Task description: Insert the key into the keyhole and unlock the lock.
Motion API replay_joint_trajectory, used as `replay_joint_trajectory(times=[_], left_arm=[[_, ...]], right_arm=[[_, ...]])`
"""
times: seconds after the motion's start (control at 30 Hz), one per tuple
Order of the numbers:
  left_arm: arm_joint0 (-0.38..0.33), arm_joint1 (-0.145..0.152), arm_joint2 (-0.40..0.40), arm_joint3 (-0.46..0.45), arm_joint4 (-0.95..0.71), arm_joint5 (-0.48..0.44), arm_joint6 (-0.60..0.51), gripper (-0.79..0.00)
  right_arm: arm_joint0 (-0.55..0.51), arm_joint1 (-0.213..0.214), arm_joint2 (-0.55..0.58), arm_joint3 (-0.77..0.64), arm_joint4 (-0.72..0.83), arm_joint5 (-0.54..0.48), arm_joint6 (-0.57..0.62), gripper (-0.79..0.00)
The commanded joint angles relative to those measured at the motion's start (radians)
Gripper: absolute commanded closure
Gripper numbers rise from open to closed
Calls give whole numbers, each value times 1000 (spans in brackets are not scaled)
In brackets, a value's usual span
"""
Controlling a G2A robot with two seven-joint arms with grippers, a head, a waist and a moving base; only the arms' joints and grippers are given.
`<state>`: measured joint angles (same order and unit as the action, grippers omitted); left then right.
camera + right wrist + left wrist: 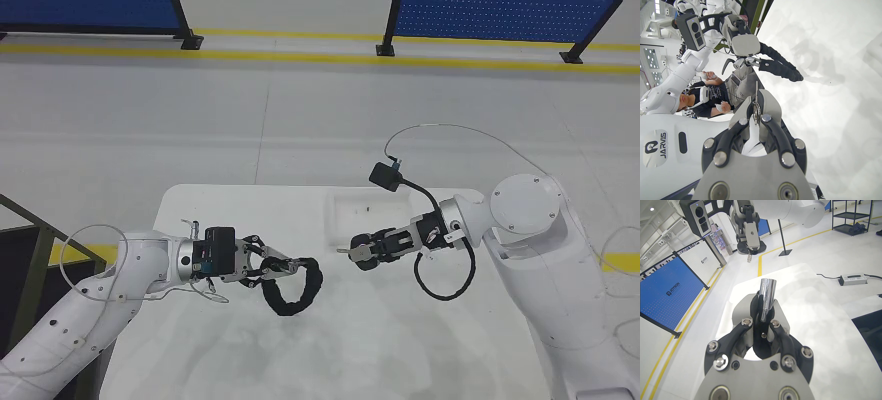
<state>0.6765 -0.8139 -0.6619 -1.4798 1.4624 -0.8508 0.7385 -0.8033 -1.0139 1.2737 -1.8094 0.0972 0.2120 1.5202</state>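
My left gripper [280, 268] is shut on the lock: a chrome cylinder [767, 298] joined to a black fabric-covered cable [300, 290] that loops down toward the table. In the left wrist view the cylinder sticks out past the gripper [761, 313] toward the other arm. My right gripper [358, 250] is shut on a small silver key [756, 91], whose blade points at the lock's keyhole end [738, 65]. A short gap separates key [343, 249] and lock above the table's middle. The key [749, 257] also shows beyond the cylinder.
Both arms hover over the white table [400, 340]. A shallow clear tray [365, 215] lies at its far edge. A dark frame [25, 250] stands off the table's left side. A grey power box [853, 279] lies on the floor.
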Motion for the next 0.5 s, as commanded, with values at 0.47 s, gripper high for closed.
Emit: replay_joint_trajectory(times=[0.47], left_arm=[[-2,-48,34,-10,-39,3,-44,0]], right_arm=[[132,65,-214,-113,37,118,-30,0]])
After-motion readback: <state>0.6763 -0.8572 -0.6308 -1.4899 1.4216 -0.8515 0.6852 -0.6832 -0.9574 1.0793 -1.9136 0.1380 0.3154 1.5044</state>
